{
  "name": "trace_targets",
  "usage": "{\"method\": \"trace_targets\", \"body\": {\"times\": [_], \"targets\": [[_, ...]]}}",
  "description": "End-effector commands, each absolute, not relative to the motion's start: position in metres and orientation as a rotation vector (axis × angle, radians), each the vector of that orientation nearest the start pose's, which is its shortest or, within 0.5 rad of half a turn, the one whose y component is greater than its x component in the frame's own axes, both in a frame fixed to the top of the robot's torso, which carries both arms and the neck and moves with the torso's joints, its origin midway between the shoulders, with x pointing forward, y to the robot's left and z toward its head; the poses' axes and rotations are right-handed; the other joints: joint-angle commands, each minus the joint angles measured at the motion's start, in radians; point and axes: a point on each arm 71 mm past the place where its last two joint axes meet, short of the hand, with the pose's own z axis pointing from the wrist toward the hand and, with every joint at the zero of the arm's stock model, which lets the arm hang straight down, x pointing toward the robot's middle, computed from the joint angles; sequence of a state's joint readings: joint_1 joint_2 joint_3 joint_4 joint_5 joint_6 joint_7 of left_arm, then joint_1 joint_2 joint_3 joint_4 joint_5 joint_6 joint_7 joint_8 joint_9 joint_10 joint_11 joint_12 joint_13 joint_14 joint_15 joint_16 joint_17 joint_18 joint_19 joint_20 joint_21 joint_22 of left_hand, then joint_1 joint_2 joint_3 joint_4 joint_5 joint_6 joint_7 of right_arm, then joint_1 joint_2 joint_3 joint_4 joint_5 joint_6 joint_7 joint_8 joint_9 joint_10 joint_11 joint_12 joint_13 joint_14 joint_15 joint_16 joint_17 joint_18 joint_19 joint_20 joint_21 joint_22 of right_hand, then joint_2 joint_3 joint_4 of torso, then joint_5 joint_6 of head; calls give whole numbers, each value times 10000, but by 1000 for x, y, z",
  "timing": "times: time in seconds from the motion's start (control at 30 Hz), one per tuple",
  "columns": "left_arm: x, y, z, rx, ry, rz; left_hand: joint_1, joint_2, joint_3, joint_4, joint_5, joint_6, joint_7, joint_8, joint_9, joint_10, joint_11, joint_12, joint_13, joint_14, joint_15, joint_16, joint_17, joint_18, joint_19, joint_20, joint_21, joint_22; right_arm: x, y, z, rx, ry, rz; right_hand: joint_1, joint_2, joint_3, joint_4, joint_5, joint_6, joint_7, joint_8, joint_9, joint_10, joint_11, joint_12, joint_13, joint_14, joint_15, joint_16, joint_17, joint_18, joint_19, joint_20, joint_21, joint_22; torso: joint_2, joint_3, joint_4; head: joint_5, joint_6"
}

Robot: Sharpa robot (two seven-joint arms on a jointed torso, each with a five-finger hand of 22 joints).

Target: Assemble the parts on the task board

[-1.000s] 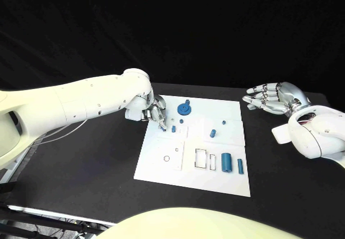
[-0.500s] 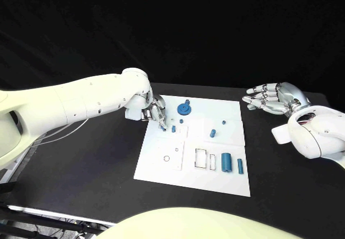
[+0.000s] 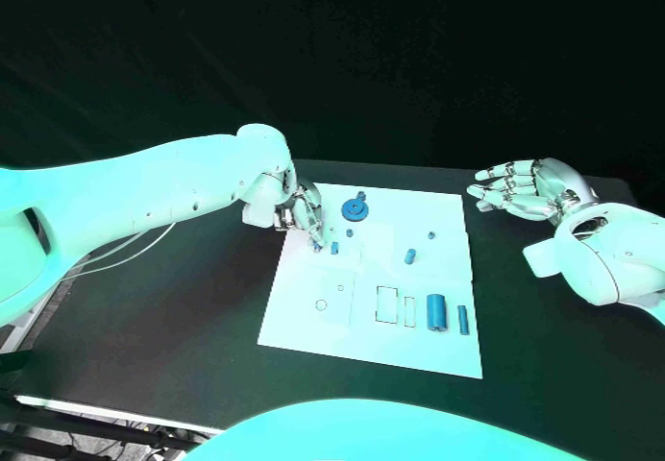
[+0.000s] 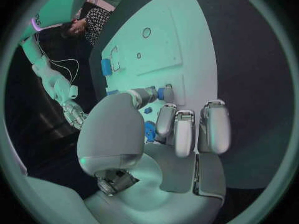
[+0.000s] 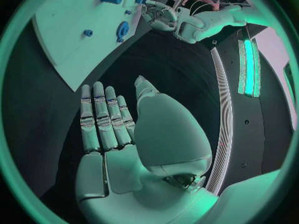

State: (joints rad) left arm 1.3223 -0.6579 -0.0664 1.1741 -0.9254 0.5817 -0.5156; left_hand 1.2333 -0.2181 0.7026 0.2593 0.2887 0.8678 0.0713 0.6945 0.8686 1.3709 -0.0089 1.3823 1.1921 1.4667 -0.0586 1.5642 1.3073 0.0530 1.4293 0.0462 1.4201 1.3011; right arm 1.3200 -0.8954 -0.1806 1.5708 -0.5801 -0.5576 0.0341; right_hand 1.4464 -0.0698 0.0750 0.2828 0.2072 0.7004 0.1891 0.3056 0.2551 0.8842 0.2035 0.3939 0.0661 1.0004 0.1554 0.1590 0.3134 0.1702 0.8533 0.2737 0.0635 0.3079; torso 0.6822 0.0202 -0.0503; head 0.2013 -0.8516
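Left hand (image 3: 294,209) lowered over the far-left part of the white task board (image 3: 416,341), fingertips (image 4: 163,92) pinching a small blue peg (image 3: 334,248) against the plate. Right hand (image 3: 527,188) raised off the board's far right, fingers spread, holding nothing. Beside the peg: blue round part (image 3: 357,208); further along, blue cylinder (image 3: 436,312). No legible writing anywhere on the black bench (image 3: 181,317).

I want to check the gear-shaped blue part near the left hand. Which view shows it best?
The head view: the gear-shaped part lies unobstructed on the task board. The right wrist view shows it smaller; in the left wrist view the fingers partly hide it.
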Motion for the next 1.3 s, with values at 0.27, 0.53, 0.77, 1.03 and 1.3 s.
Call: {"method": "trace_targets", "body": {"times": [0.27, 0.53, 0.77, 1.03, 1.3], "targets": [[531, 222, -208, -713, 27150, -3684, -59, 30, 2243, -2267, 56, 43, -44, 11, 16, 58, 3, 53, 10, 1041, -46, 65, 2635, 82, 41, 17, 31, -15, 485, -230, -174, 6674, 16151, 9609, -39, 83, -23, -12, -34, -13, 827, 65, -8, -57, 13, 38, -14, 68, 20, -38, -9, 126, -58, -9, -7, -9, 2, -8, 6, -11, -3], [535, 224, -208, -846, 26828, -3504, -63, 25, 2248, -2278, 57, 52, -46, 6, 16, 64, 2, 58, 21, 1041, -47, 65, 2635, 81, 43, 16, 34, -9, 485, -230, -174, 6677, 16150, 9609, -39, 83, -23, -12, -34, -13, 827, 65, -8, -57, 13, 38, -14, 68, 20, -38, -9, 126, -58, -9, -7, -9, -6, -9, 24, 0, -23], [537, 224, -209, -985, 26435, -3388, -73, 22, 2252, -2284, 57, 62, -46, -1, 16, 76, 2, 68, 44, 1041, -48, 65, 2635, 79, 48, 15, 39, 1, 485, -230, -174, 6676, 16148, 9611, -39, 83, -23, -12, -34, -13, 827, 65, -8, -57, 13, 38, -14, 68, 20, -38, -9, 126, -58, -9, -7, -9, -2, -23, 18, 10, -28], [536, 223, -210, -872, 26439, -3391, -81, 22, 2256, -2287, 57, 68, -47, -6, 15, 70, 2, 60, 29, 1041, -48, 65, 2635, 76, 53, 14, 45, 12, 485, -231, -174, 6686, 16139, 9598, -32, 79, -26, -20, -34, -24, 831, 68, -23, -69, 16, 42, -16, 77, 23, -60, -37, 128, -64, -3, -2, -62, -4, -18, 19, 19, -40], [536, 221, -212, -805, 26434, -3400, -81, 22, 2256, -2287, 57, 68, -47, -6, 15, 70, 2, 60, 29, 1041, -48, 65, 2635, 76, 53, 14, 45, 12, 485, -231, -174, 6684, 16148, 9599, -32, 79, -26, -20, -34, -24, 831, 68, -23, -69, 16, 42, -16, 77, 23, -60, -37, 128, -64, -3, -2, -62, 0, -13, 12, 19, -38]]}}
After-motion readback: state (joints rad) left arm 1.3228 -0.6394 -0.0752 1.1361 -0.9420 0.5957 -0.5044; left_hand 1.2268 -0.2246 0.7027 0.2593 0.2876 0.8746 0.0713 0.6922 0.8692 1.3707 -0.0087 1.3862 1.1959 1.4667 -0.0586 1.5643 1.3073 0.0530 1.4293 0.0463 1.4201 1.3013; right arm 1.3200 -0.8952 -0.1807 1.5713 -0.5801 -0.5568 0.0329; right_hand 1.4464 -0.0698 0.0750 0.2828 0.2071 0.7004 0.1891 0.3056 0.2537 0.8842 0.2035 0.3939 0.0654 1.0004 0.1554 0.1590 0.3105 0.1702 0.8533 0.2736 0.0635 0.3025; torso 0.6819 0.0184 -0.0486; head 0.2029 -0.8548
